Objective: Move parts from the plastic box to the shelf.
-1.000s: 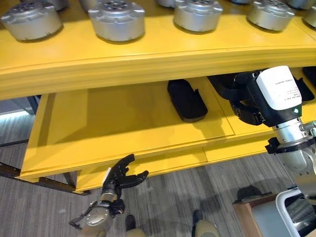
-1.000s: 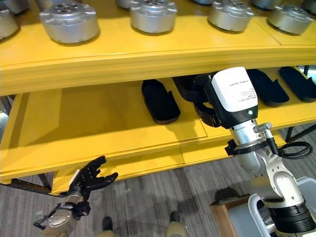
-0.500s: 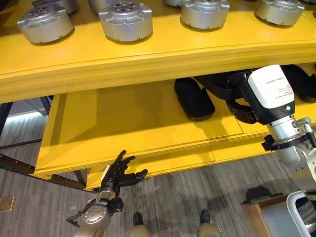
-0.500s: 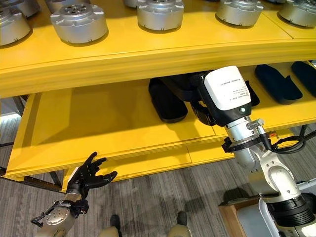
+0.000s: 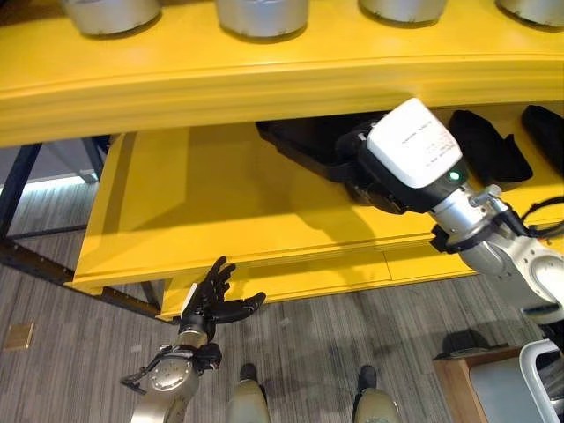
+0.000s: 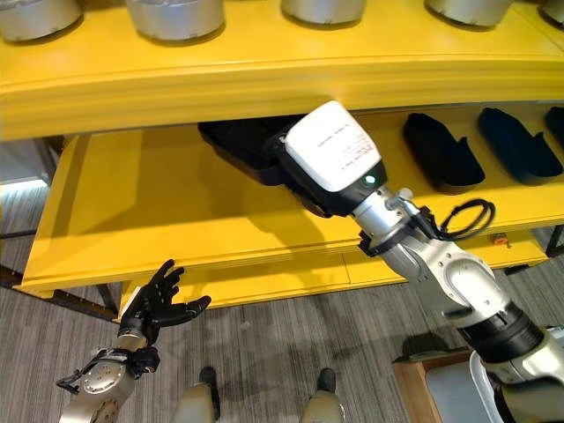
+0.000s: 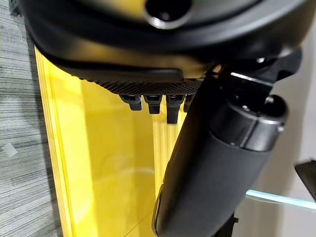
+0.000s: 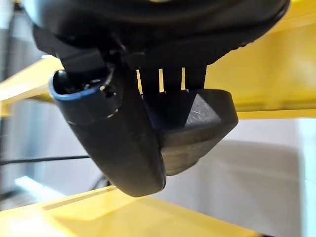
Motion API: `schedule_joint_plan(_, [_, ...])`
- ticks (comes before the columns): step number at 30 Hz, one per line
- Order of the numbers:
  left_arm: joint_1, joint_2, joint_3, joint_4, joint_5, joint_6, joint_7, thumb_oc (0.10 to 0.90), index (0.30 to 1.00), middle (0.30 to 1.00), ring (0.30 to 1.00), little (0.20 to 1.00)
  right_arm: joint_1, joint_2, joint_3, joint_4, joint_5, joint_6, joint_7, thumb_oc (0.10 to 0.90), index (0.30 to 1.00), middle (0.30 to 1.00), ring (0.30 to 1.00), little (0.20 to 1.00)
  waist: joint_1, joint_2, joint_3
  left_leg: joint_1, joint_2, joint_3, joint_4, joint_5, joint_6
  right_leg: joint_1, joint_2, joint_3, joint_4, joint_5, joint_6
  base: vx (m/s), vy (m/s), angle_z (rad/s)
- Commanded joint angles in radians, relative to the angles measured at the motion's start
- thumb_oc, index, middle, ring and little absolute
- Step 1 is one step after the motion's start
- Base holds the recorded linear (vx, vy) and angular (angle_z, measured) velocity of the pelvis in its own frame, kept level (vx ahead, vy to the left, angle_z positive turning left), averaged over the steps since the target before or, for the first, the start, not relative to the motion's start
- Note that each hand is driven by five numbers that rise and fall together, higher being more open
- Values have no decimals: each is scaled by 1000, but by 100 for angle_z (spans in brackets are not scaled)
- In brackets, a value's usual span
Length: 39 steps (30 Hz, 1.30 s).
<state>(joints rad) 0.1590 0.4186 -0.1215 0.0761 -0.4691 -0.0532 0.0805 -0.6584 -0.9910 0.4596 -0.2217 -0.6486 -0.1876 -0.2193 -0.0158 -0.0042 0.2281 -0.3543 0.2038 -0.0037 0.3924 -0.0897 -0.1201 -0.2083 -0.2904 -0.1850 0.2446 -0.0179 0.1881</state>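
One black moulded plastic part [image 6: 242, 145] is being carried by the right hand [image 8: 148, 113] into the yellow wooden shelf's lower tier [image 6: 159, 211], just under the upper board [image 6: 264, 84]. The right wrist view is showing thumb and fingers clamped round the part's dark edge. Three more black parts [image 6: 441, 152] are lying on the same tier to the right. Silver round metal housings [image 6: 176, 13] are sitting along the upper board.

Doing it well, as I judge it: keeping the part level, clearing the upper board's underside, setting it down flat on bare yellow left of the other parts, then letting go.

Right arm is reaching up and left from the lower right, wrist still in front of the board. Left hand [image 5: 211, 300] is idling near the tier's front edge, lower left, fingers spread and holding nothing.
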Motion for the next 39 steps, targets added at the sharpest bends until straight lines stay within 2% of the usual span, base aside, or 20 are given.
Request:
schedule_joint_plan(1, [-57,119,14,-139,-47,-123,16,900,1000,1000,1000,1000,-394,50,-87,64,29,78,-71,400,300,300,300,300,103,-61,-1,-23,34,14,115,-60,2,37,-44,-1,165,-99,-21,-50,-4,15])
schedule_joint_plan(6, [-68,132,5,-136,-53,-126,21,900,1000,1000,1000,1000,-466,82,-31,116,37,89,-54,400,300,300,300,300,124,-61,14,-57,22,-5,143,-65,7,22,-52,-15,196,-106,-23,-44,1,23])
schedule_joint_plan(14, [-86,160,-8,-126,-73,-140,22,900,1000,1000,1000,1000,-609,164,87,292,100,119,-33,400,300,300,300,300,172,-51,58,-134,-7,-50,187,-69,17,-5,-60,-43,235,-121,-33,-43,0,25])
schedule_joint_plan(18, [-90,170,-15,-123,-82,-145,25,900,1000,1000,1000,1000,-665,195,130,396,116,137,-28,400,300,300,300,300,191,-47,74,-163,-18,-65,191,-63,20,-15,-62,-58,242,-124,-39,-29,-6,20])
schedule_joint_plan(22, [-93,181,-24,-122,-98,-156,23,900,1000,1000,1000,1000,-725,224,188,583,144,162,-34,400,300,300,300,300,211,-37,89,-191,-34,-80,193,-55,23,-27,-67,-70,250,-126,-44,-22,9,8])
schedule_joint_plan(28, [-104,192,-44,-122,-113,-167,21,900,1000,1000,1000,1000,-758,273,222,794,174,192,-48,400,300,300,300,300,223,-18,108,-222,-48,-90,202,-48,30,-49,-70,-75,264,-124,-50,-24,20,12])
schedule_joint_plan(29, [-105,192,-44,-121,-113,-167,21,900,1000,1000,1000,1000,-758,273,223,795,174,192,-49,400,300,300,300,300,223,-18,108,-223,-48,-90,203,-48,30,-50,-71,-75,265,-125,-50,61,2,10])
schedule_joint_plan(30, [-106,191,-46,-120,-115,-166,21,900,1000,1000,1000,1000,-756,275,225,807,174,196,-47,400,300,300,300,300,223,-17,109,-216,-45,-93,213,-76,24,-44,-68,-69,275,-147,-44,-9,16,6])
schedule_joint_plan(31, [-111,189,-49,-119,-115,-167,24,900,1000,1000,1000,1000,-749,277,224,826,175,199,-50,400,300,300,300,300,222,-14,115,-229,-50,-90,208,-49,31,-56,-71,-75,270,-126,-52,54,0,1])
schedule_joint_plan(32, [-110,188,-51,-118,-115,-165,26,900,1000,1000,1000,1000,-744,280,219,838,179,204,-51,400,300,300,300,300,221,-12,116,-222,-48,-93,217,-76,26,-50,-68,-67,280,-147,-46,0,0,0])
schedule_joint_plan(33, [-113,188,-53,-115,-115,-164,28,900,1000,1000,1000,1000,-737,286,215,842,183,206,-50,400,300,300,300,300,219,-9,119,-225,-49,-93,219,-76,27,-53,-68,-65,282,-148,-48,-28,39,0])
schedule_joint_plan(34, [-117,187,-53,-114,-113,-163,31,900,1000,1000,1000,1000,-731,293,214,837,185,208,-47,400,300,300,300,300,216,-4,125,-236,-53,-88,215,-50,35,-66,-72,-66,280,-127,-56,0,0,0])
schedule_joint_plan(35, [-116,187,-53,-113,-113,-163,32,900,1000,1000,1000,1000,-730,294,215,836,185,208,-46,400,300,300,300,300,216,-6,123,-226,-49,-91,223,-77,28,-58,-69,-60,288,-148,-50,-14,30,3])
schedule_joint_plan(36, [-118,185,-54,-112,-112,-162,33,900,1000,1000,1000,1000,-724,301,212,834,187,209,-44,400,300,300,300,300,213,-4,125,-227,-48,-88,224,-77,28,-61,-69,-58,289,-148,-50,0,0,0])
schedule_joint_plan(37, [-120,184,-53,-113,-110,-161,35,900,1000,1000,1000,1000,-719,306,209,833,189,209,-43,400,300,300,300,300,211,0,129,-236,-51,-84,218,-51,36,-73,-73,-63,284,-127,-57,-89,61,-4])
schedule_joint_plan(39, [-124,179,-55,-112,-108,-160,40,900,1000,1000,1000,1000,-694,339,188,835,207,210,-43,400,300,300,300,300,207,4,135,-238,-49,-80,221,-52,36,-79,-73,-59,286,-128,-58,-17,21,-8])
